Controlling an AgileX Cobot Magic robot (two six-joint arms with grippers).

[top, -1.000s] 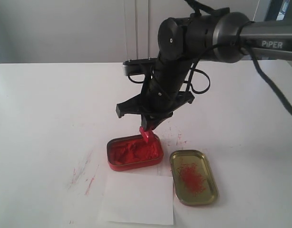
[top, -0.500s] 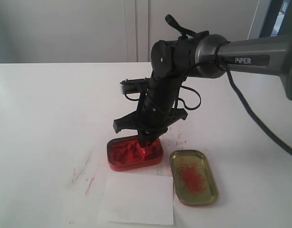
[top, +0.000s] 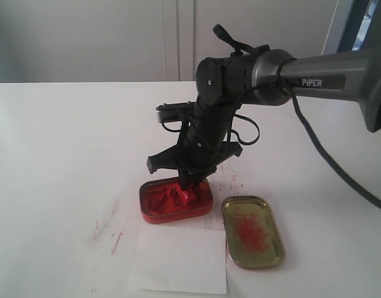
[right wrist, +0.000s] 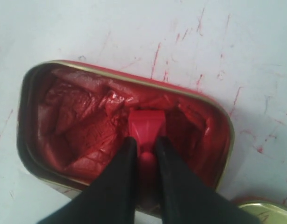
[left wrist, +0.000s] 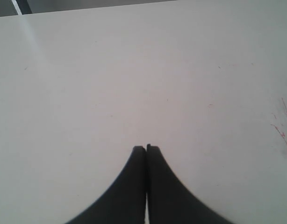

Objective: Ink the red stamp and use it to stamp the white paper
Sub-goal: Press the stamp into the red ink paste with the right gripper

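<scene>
Right pincer (right wrist: 146, 142), clamped on the red stamp (right wrist: 146, 122), has dropped into the red ink tin (top: 172, 215), so sticky paste could probably lift that tin on retreat.

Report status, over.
Right gripper shut on red stamp, pressed into ink tin. Left gripper shut, empty. White paper unobstructed, unstamped.

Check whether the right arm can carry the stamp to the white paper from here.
Probably yes: the right gripper grips the red stamp in the red tin, and the white paper lies bare right beside that tin; only its rim needs clearing.
</scene>
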